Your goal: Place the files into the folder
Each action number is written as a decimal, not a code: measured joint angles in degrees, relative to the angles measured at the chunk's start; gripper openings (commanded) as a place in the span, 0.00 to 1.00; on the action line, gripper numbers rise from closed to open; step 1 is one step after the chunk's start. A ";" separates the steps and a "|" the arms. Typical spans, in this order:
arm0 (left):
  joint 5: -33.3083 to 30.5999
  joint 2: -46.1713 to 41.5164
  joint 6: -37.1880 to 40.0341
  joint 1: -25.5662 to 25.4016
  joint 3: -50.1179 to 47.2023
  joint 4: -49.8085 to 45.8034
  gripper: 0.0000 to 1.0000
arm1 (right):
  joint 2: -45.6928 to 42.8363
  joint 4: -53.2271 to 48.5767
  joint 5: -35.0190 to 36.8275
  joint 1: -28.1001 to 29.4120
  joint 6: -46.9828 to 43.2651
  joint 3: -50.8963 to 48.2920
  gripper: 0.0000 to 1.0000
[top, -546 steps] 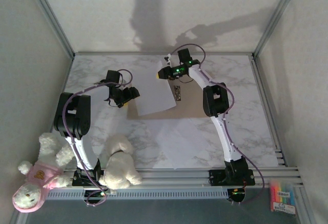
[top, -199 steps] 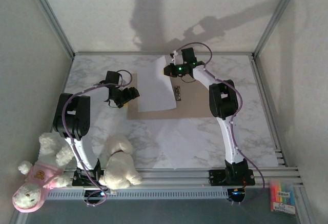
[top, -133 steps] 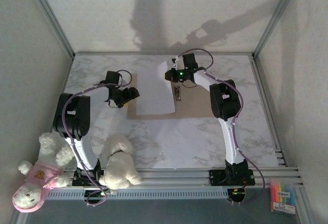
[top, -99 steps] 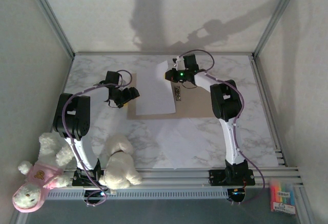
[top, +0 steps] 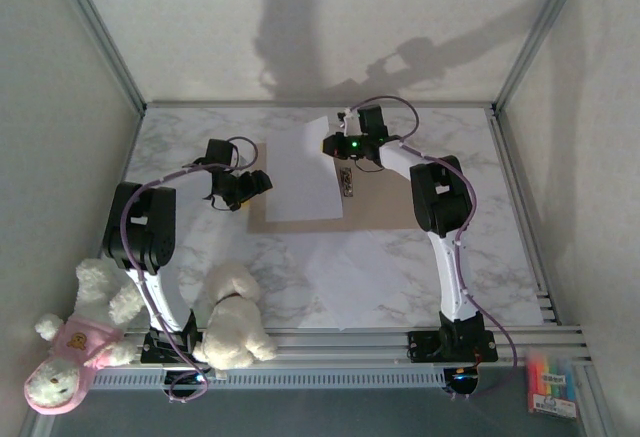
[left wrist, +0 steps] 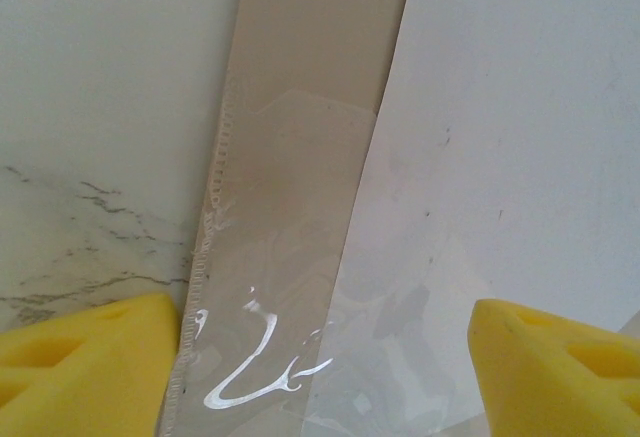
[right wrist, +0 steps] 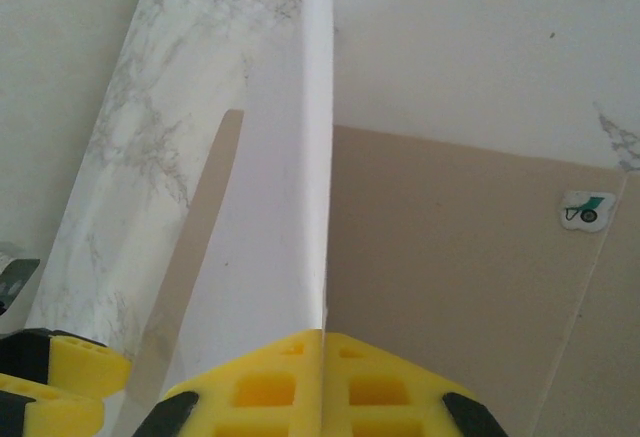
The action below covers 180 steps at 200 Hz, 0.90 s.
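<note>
The tan folder (top: 385, 207) lies open and flat on the marble table. One white sheet (top: 300, 182) rests on its left half, its far right corner raised. My right gripper (top: 337, 143) is shut on that corner; in the right wrist view the yellow fingertips (right wrist: 322, 382) pinch the sheet's edge (right wrist: 275, 207) above the folder (right wrist: 450, 257). My left gripper (top: 262, 183) stands open at the folder's left edge, its pads (left wrist: 90, 357) either side of a folder strip (left wrist: 300, 107) and the sheet (left wrist: 520, 107). Another white sheet (top: 370, 282) lies on the table in front of the folder.
Two plush toys (top: 235, 322) (top: 75, 352) sit beside the left arm's base. A pack of highlighters (top: 552, 382) lies off the table at bottom right. A small dark label (top: 347, 182) and a green sticker (right wrist: 585, 209) mark the folder. Metal frame rails border the table.
The right gripper has moved a little back and right, and has closed on the sheet's corner; the sheet shifted slightly over the folder. The left arm has stayed put.
</note>
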 measured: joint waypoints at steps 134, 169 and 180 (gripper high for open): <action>0.02 -0.07 -0.02 0.00 -0.20 0.28 0.77 | -1.60 9.22 0.00 0.20 4.98 -7.87 0.01; 0.02 -0.11 -0.02 0.00 -0.22 0.28 0.77 | -1.60 10.10 -0.24 0.50 5.14 -7.89 0.01; 0.02 -0.11 -0.02 0.00 -0.28 0.35 0.77 | -1.60 10.14 -0.46 0.55 5.16 -7.89 0.01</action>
